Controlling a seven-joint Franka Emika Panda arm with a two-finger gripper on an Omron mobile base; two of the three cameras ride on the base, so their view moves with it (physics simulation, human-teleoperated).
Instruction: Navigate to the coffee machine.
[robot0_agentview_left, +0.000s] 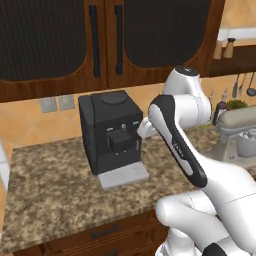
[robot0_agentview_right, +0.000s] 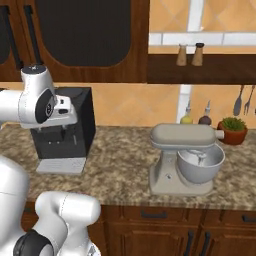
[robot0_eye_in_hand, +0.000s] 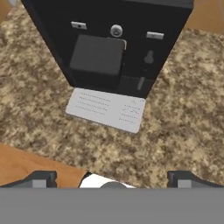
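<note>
Boxy matte-black coffee machine (robot0_agentview_left: 111, 131) with light grey drip tray is seen on the speckled granite counter (robot0_agentview_left: 50, 190), directly ahead; judged heavy, rigid, best held by its flat sides. Gripper (robot0_eye_in_hand: 113, 180) fingers are spread wide, nothing held

No text, brand, number or sign can be read. Small light marks are seen on the coffee machine (robot0_eye_in_hand: 114, 31) front and a faint mark on the arm (robot0_agentview_left: 178, 146), perhaps lettering, too blurred.
</note>
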